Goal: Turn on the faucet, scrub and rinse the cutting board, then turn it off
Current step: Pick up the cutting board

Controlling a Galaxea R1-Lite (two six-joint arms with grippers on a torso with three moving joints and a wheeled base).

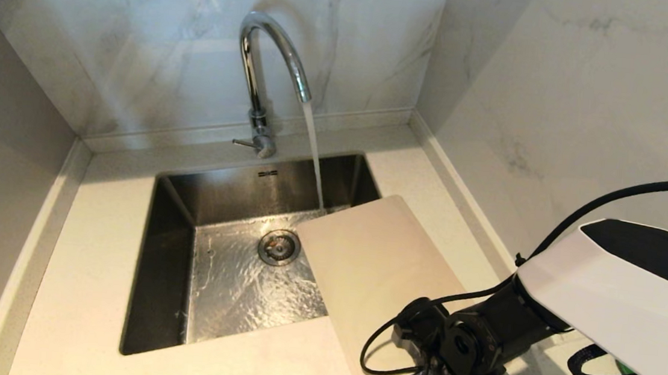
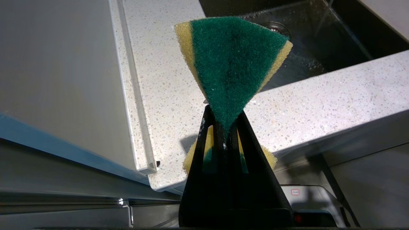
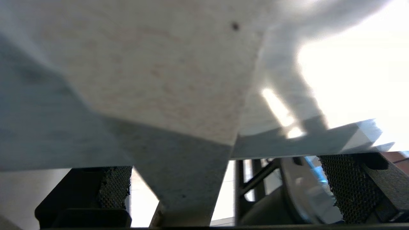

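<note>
Beige and matte, the board (image 1: 377, 276) is lying flat on the counter (image 1: 91, 263) at the sink's (image 1: 166, 269) right edge, its far corner jutting over the basin and its near end hidden under the right arm (image 1: 614, 296). Its visible corners are rounded; the handle slot is not showing. Chrome is gleaming on the faucet (image 1: 266, 67), which is standing behind the sink with its thin lever at the base sticking out to the left. Water (image 1: 314, 155) is running from the spout in 1 steady stream, landing in the basin just beside the board's far corner and rippling toward the drain (image 1: 278, 247).

From the right wrist, the pale speckled board (image 3: 166, 70) is filling most of the picture, very close, with the 2 textured pads (image 3: 340, 185) of the right gripper (image 3: 223, 188) standing wide apart on either side of its edge, clamping nothing. Whether a pad is touching the board cannot be told.

Only the left wrist view is showing the left gripper (image 2: 225, 127), which is out of the head view. It is pinched tight on a green and yellow sponge (image 2: 231, 64), folding it at the middle so it fans out above the fingers. It is hanging over the counter's front edge, with the sink beyond it.

Reaching in from the lower right, the right arm is bending its wrist down over the board's near end.
</note>
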